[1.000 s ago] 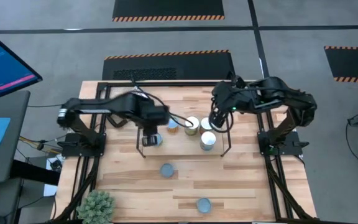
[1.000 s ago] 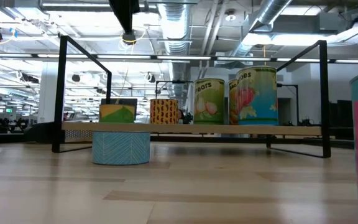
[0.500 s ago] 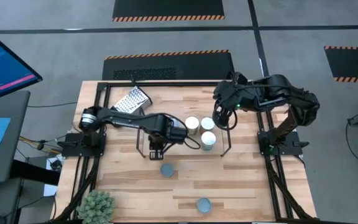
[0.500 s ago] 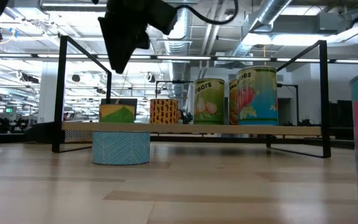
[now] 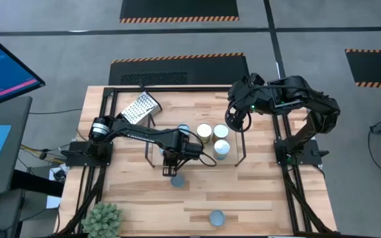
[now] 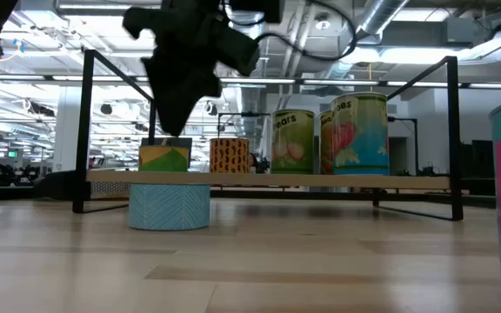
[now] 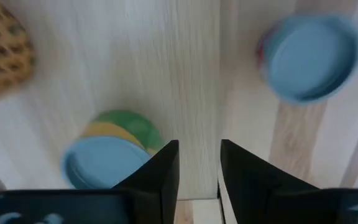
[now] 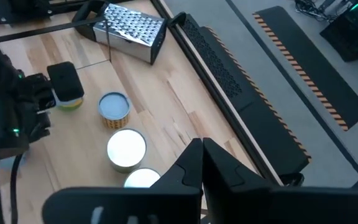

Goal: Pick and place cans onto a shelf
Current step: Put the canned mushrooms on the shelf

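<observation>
Nearest can (image 5: 216, 217) alone on surface (image 5: 256, 198) front edge; next can (image 5: 177, 180) mid-surface, left tool (image 5: 171, 170) just above it, fingers (image 7: 164, 171) part-open, empty; shelf (image 5: 242, 157) behind holds remaining cans (image 5: 204, 133); right tool (image 5: 232, 120) raised over shelf's right end, fingers pinched together, empty; grater (image 5: 139, 108) at far left.

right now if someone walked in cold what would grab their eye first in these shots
Probably the left gripper, stretched out over the middle of the table, empty, jaws apart, above a blue-lidded can standing loose in front of the shelf. Next, the row of bright-labelled cans lined up on that shelf. The right gripper, shut and empty, hovers by the shelf's right end, and a metal grater lies at the table's far left.
</observation>
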